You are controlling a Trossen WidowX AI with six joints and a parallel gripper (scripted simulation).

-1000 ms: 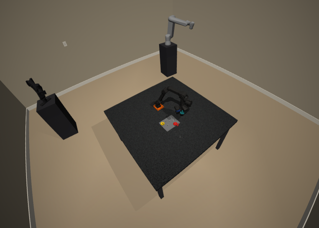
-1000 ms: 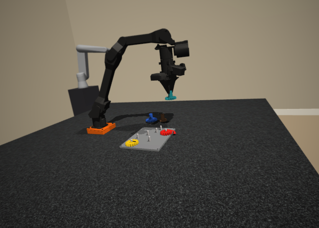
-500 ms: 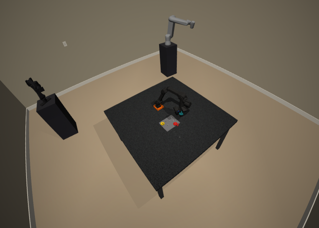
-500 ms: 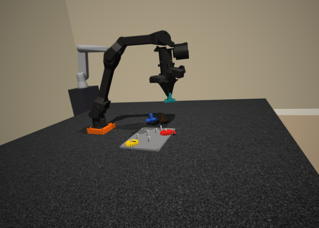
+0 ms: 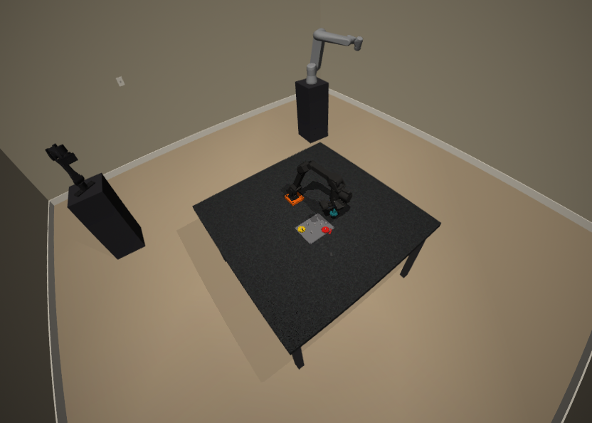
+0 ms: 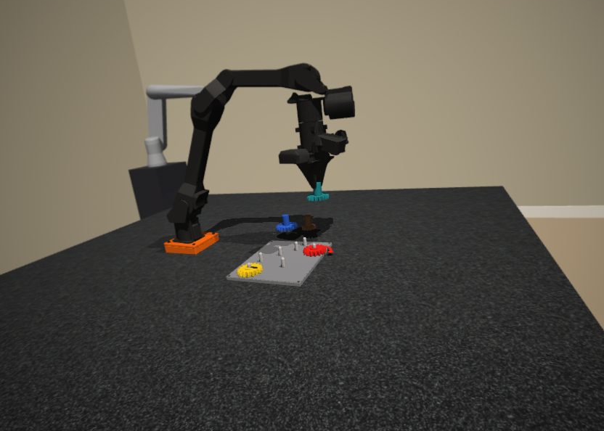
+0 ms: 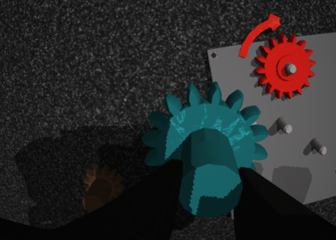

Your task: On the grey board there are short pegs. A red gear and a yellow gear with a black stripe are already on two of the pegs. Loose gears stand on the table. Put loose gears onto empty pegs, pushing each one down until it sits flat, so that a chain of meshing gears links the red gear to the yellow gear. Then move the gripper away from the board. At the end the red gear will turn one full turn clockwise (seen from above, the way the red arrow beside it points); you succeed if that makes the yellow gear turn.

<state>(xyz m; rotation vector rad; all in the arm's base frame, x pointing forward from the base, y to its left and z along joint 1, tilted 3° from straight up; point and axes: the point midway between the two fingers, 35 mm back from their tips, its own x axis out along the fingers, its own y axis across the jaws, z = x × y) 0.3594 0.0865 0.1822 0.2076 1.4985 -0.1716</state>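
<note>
At the centre of the exterior view the grey board [image 5: 312,237] [image 6: 293,274] [image 7: 258,78] lay flat on the dark surface [image 5: 267,275] [image 6: 292,358] [image 7: 60,69], the red gear [image 5: 324,229] [image 6: 313,250] [image 7: 286,78] near its far right corner and the yellow gear [image 5: 302,228] [image 6: 250,271] near its lower left, presumably set apart so that a chain had to bridge the bare pegs between them; the blue gear [image 6: 285,227] and the brown gear [image 6: 308,227] [image 7: 101,186] stood on the surface behind the board, stems up, likely so each could be picked from above; the teal gear [image 5: 334,213] [image 6: 318,196] [image 7: 210,121] hung right of centre in that view, above the surface and clear of every peg, its teeth below and roughly level, a sensible pose for lowering it onto a peg; the claw [image 5: 334,209] [image 6: 318,185] [image 7: 208,175] was only slightly open, clamped on the teal gear's upright stem, one finger on either side in the lower middle of the wrist view, touching neither board nor pegs
</note>
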